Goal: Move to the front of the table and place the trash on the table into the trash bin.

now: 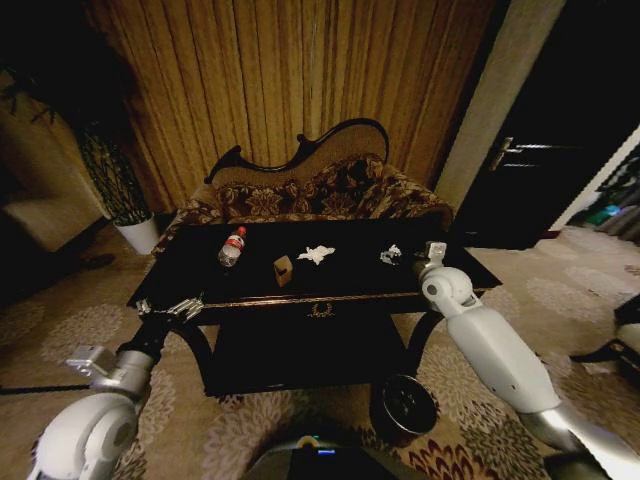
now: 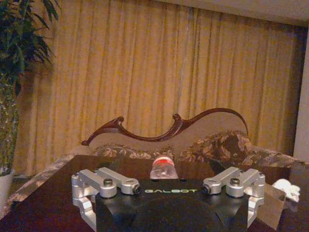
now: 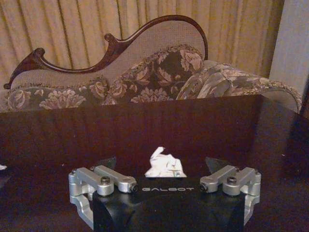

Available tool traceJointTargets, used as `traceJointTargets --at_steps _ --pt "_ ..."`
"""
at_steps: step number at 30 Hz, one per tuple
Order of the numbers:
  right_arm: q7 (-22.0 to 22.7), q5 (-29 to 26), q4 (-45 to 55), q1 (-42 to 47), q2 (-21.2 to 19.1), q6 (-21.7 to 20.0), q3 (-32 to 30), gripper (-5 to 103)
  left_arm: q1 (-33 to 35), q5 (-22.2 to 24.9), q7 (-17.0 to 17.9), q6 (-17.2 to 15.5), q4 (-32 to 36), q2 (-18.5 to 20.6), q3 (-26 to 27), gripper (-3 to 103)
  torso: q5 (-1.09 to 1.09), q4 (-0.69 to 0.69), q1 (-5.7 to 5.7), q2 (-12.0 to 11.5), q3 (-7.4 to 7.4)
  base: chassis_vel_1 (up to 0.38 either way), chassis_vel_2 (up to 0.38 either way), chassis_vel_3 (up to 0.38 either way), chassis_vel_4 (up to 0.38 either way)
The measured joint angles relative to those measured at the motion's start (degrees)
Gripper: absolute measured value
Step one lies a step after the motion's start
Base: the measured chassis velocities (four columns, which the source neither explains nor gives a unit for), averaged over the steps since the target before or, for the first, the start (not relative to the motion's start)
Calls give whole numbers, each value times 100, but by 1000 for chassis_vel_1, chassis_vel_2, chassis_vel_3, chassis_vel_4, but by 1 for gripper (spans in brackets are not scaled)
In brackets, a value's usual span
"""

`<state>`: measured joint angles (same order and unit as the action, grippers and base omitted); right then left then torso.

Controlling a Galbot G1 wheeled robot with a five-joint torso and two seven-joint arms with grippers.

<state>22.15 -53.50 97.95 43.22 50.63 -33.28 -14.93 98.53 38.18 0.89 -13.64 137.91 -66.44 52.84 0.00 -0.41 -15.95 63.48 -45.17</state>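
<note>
The black table stands just ahead. On it lie a clear bottle with a red cap, a small brown box, a white tissue and a silvery wrapper. The dark round trash bin sits on the floor by the table's front right leg. My left gripper is open at the table's front left corner, facing the bottle from a distance. My right gripper is open over the right side of the table, with the wrapper lying just beyond its fingers.
A floral sofa with a curved dark frame stands behind the table, before a curtain. A plant in a white pot is at the back left. A dark door is at the right. Patterned carpet surrounds the table.
</note>
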Motion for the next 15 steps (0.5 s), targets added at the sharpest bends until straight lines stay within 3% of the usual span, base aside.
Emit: traceJointTargets --at_steps 15 --pt "-20 -26 34 90 -26 17 23 100 -17 -3 -16 4 19 -80 -15 100 0 0 0 1 0 0 0 0 0"
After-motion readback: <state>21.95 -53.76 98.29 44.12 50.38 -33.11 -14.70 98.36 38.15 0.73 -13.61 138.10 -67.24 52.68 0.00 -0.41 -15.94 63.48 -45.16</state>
